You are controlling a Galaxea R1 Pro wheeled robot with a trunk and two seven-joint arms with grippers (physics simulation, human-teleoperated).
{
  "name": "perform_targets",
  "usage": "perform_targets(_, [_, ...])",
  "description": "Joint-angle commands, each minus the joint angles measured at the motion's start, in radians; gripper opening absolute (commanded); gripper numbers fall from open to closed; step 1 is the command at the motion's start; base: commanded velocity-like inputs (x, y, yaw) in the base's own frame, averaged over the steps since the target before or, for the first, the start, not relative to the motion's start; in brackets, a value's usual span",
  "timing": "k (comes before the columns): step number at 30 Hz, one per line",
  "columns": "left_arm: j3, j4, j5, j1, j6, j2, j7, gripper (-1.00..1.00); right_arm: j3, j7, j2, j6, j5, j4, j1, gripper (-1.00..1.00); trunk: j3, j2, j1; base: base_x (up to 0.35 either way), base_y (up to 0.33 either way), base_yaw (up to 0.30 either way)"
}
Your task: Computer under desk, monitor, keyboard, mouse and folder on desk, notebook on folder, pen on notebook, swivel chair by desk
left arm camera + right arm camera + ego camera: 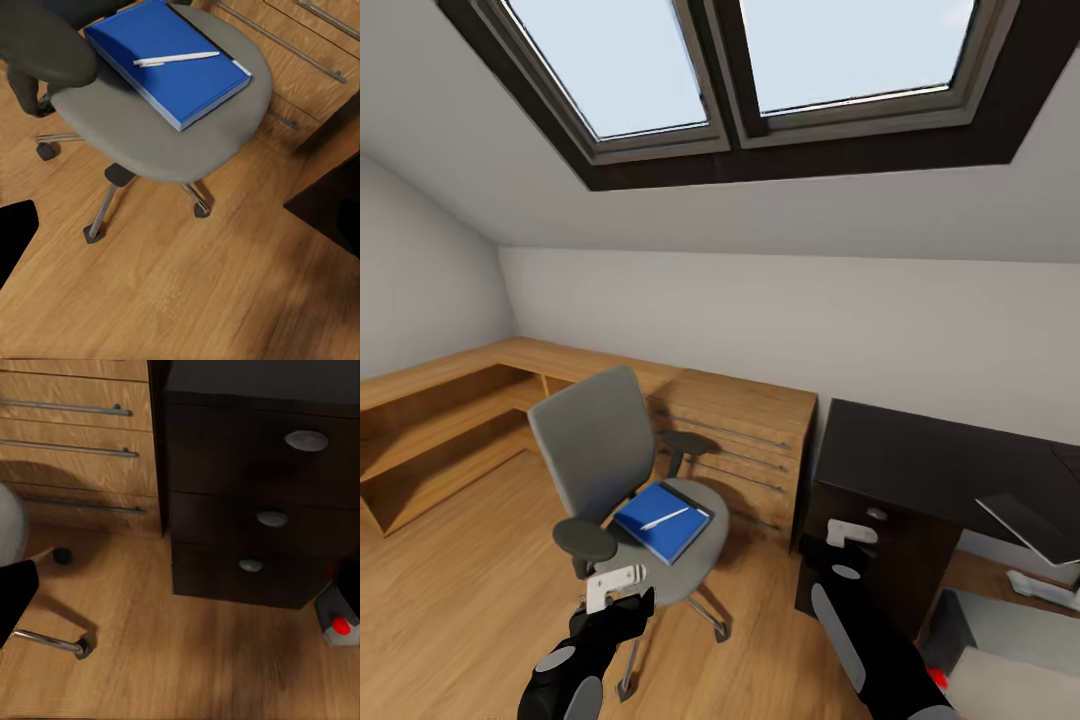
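Status: early. The folder [661, 521] lies on the chair [622, 478] seat, pen [664, 518] on top; neither is on the desk [950, 466] yet. Left gripper [616, 592] near the seat's front edge; right gripper [838, 552] by the drawers. Jaw state of both: cannot tell.

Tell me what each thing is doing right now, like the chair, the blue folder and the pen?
swivel chair: upright on the floor, apart from the desk.
folder: lying flat on the chair seat.
pen: lying on top of the folder.
desk: drawers all closed.
wooden dresser: drawers closed.
skylights: closed.
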State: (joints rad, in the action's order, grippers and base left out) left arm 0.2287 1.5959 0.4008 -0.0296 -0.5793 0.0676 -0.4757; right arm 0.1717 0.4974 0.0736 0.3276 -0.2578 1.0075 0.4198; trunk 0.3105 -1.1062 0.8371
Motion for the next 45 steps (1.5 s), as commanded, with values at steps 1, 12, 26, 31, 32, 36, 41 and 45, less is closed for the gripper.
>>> perform_targets(1, [0.001, 0.001, 0.010, -0.001, -0.002, 0.000, -0.010, 1.00, 0.003, 0.008, -0.001, 0.004, -0.007, 0.002, 0.001, 1.00, 0.001, -0.001, 0.000, 0.000, 0.000, 0.250])
perform_targets(12, [0.000, 0.001, 0.010, -0.001, -0.001, -0.001, -0.010, 1.00, 0.060, 0.007, 0.000, 0.003, -0.007, -0.025, 0.001, 1.00, 0.001, -0.001, 0.000, 0.011, 0.007, 0.273])
perform_targets(26, [-0.001, 0.001, 0.010, -0.001, 0.001, -0.002, -0.012, 1.00, 0.107, 0.001, 0.022, 0.002, -0.007, -0.062, 0.001, 1.00, 0.004, -0.001, 0.000, 0.142, 0.034, 0.217])
perform_targets(31, [-0.097, 0.001, 0.012, -0.001, 0.002, 0.000, -0.009, 1.00, 0.193, -0.004, 0.020, 0.002, -0.009, -0.066, 0.000, 1.00, 0.004, -0.001, 0.000, 0.031, 0.000, 0.006])
perform_targets(32, [-0.103, 0.001, 0.012, -0.001, 0.002, 0.000, -0.009, 1.00, 0.194, -0.004, 0.020, 0.002, -0.009, -0.066, 0.000, 1.00, 0.004, -0.001, 0.000, 0.141, 0.000, 0.001])
perform_targets(36, [-0.162, 0.001, 0.012, -0.001, 0.036, 0.000, -0.009, 1.00, 0.202, -0.007, 0.020, 0.003, -0.010, -0.066, 0.000, 1.00, 0.004, -0.001, 0.000, 0.295, 0.000, 0.000])
perform_targets(41, [-0.218, 0.001, 0.013, -0.001, 0.052, 0.002, -0.007, 1.00, 0.203, -0.007, 0.020, 0.003, -0.011, -0.066, 0.001, 1.00, 0.004, -0.001, 0.000, 0.272, 0.000, 0.000])
perform_targets(45, [-0.228, 0.001, 0.012, -0.001, 0.056, 0.002, -0.006, 1.00, 0.204, -0.008, 0.020, 0.002, -0.010, -0.066, 0.001, 1.00, 0.004, -0.001, 0.000, 0.313, 0.000, 0.000])
